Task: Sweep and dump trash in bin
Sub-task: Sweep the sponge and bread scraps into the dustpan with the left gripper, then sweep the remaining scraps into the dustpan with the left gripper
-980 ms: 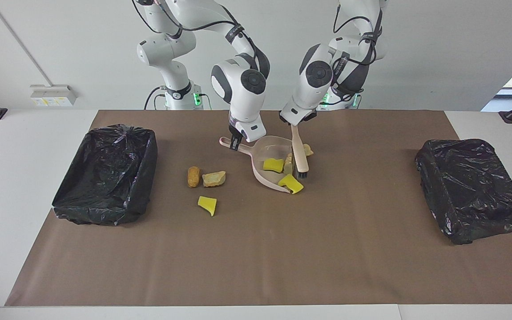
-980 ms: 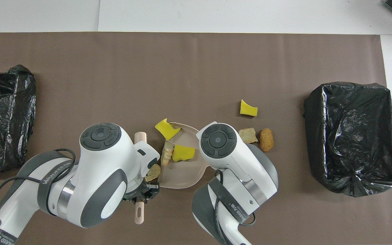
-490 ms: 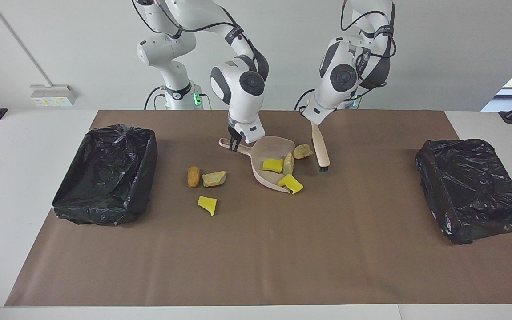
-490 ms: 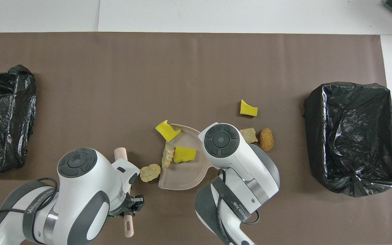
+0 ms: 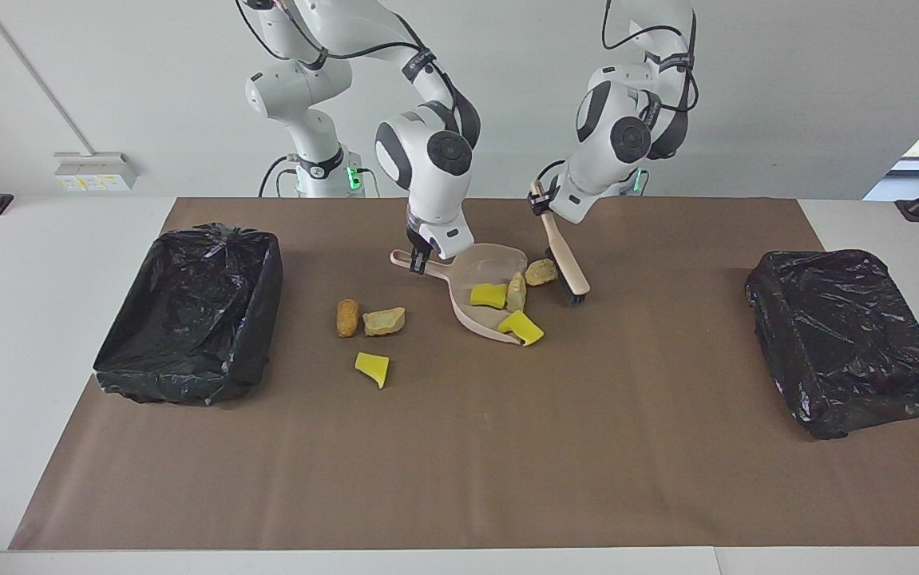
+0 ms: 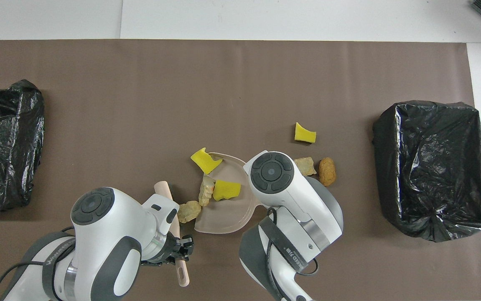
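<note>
From the facing view, my left gripper (image 5: 543, 204) was clamped on the brush (image 5: 564, 259), its bristles on the surface just beside a tan lump (image 5: 540, 272) at the dustpan (image 5: 491, 259) mouth. My right gripper (image 5: 421, 257) was clamped on the pan handle. I judged a short, low stroke into the pan best, with the pan held flat.

From overhead, a yellow chunk (image 6: 226, 189) and a pale lump (image 6: 206, 190) lay in the pan, another yellow (image 6: 205, 159) on its rim; three scraps (image 6: 305, 133) lay toward the open bin (image 6: 432, 125).

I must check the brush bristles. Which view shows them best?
The facing view: the brush slants down from the left hand, its dark bristles beside a tan lump. The overhead view shows only its beige back and handle.
</note>
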Action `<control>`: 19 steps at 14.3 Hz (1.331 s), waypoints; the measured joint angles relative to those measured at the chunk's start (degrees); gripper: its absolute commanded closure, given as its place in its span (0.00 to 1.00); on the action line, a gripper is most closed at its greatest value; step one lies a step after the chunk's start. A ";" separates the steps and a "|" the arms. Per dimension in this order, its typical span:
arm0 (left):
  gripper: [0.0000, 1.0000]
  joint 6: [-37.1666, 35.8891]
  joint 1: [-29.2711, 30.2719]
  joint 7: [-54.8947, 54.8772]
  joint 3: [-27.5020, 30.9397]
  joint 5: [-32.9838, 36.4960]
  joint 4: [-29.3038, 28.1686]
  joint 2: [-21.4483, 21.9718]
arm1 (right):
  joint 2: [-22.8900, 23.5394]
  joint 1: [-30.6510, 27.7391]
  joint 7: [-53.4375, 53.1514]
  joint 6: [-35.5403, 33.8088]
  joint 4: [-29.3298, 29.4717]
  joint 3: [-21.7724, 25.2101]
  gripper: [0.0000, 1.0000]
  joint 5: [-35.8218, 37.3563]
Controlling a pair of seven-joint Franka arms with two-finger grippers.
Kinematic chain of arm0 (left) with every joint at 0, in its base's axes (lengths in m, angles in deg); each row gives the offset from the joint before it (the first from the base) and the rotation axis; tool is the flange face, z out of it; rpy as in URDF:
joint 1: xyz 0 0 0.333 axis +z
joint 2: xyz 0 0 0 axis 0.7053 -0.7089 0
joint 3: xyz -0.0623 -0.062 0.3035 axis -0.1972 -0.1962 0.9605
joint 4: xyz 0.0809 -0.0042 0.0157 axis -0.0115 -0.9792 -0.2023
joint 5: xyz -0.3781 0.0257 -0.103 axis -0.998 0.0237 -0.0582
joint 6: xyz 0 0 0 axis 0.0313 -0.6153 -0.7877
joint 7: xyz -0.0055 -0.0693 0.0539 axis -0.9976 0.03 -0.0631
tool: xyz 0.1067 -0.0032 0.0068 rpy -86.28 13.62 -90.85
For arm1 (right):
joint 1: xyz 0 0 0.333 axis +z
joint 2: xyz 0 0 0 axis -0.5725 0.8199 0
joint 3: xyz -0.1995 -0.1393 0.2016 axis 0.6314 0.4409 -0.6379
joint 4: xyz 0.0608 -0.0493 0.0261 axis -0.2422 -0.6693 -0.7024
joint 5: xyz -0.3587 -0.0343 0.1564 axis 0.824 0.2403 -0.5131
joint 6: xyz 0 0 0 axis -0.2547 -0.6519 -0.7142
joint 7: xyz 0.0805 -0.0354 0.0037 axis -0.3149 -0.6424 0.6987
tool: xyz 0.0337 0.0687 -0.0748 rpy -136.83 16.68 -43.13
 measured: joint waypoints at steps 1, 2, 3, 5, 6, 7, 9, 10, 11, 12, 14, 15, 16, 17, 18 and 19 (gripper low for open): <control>1.00 1.66 -1.36 0.41 -0.06 -1.54 0.20 -0.34 | 0.00 -0.01 0.00 0.00 -0.01 0.00 1.00 0.00; 1.00 3.06 -2.78 0.61 -0.09 -2.78 0.57 -0.72 | 0.00 -0.01 0.00 0.00 -0.03 0.00 1.00 0.00; 1.00 4.35 -4.34 0.73 -0.14 -3.85 1.19 -1.21 | 0.00 -0.01 0.00 0.00 -0.03 0.00 1.00 0.00; 1.00 5.68 -7.21 1.18 -0.22 -5.37 2.92 -2.31 | 0.00 -0.01 0.00 0.00 -0.05 0.00 1.00 0.00; 1.00 5.72 -8.33 1.51 -0.26 -5.75 3.97 -2.80 | 0.00 -0.01 0.00 0.00 -0.06 0.00 1.00 0.00; 1.00 5.71 -9.12 1.96 -0.28 -5.84 5.07 -3.25 | 0.00 -0.01 0.00 0.00 -0.06 0.00 1.00 0.00; 1.00 5.26 -9.43 2.44 -0.11 -5.83 6.61 -3.98 | 0.00 -0.01 0.00 0.00 -0.06 -0.01 1.00 0.00; 1.00 4.77 -9.29 2.44 0.20 -5.51 6.80 -4.11 | -0.01 -0.01 0.00 0.00 -0.07 -0.01 1.00 0.00; 1.00 4.69 -8.58 2.43 0.47 -4.08 6.82 -4.18 | -0.01 -0.01 0.00 0.00 -0.07 -0.01 1.00 0.00; 1.00 4.69 -6.83 1.82 0.59 -1.12 6.86 -4.29 | -0.01 -0.01 0.00 0.00 -0.07 -0.01 1.00 0.00; 1.00 4.41 -3.01 -3.70 1.03 4.40 7.28 -5.03 | -0.01 -0.01 0.00 0.00 -0.08 -0.01 1.00 0.00; 1.00 4.38 -1.37 -6.92 1.20 5.46 7.52 -5.56 | -0.01 -0.01 0.00 0.00 -0.08 -0.01 1.00 0.00; 1.00 4.39 0.26 -10.00 1.23 6.52 7.74 -6.02 | -0.01 -0.01 0.00 0.00 -0.08 -0.01 1.00 0.00; 1.00 4.41 1.55 -13.49 1.28 8.32 8.04 -6.55 | -0.03 -0.01 -0.46 0.00 -0.09 -0.01 1.00 -0.01; 1.00 4.42 2.33 -16.68 1.33 11.01 8.68 -7.30 | -0.07 0.01 -1.48 -0.01 -0.15 -0.06 1.00 -0.02; 1.00 4.43 2.83 -19.20 1.33 14.33 9.74 -8.35 | -0.13 0.05 -2.91 -0.06 -0.23 -0.16 1.00 -0.03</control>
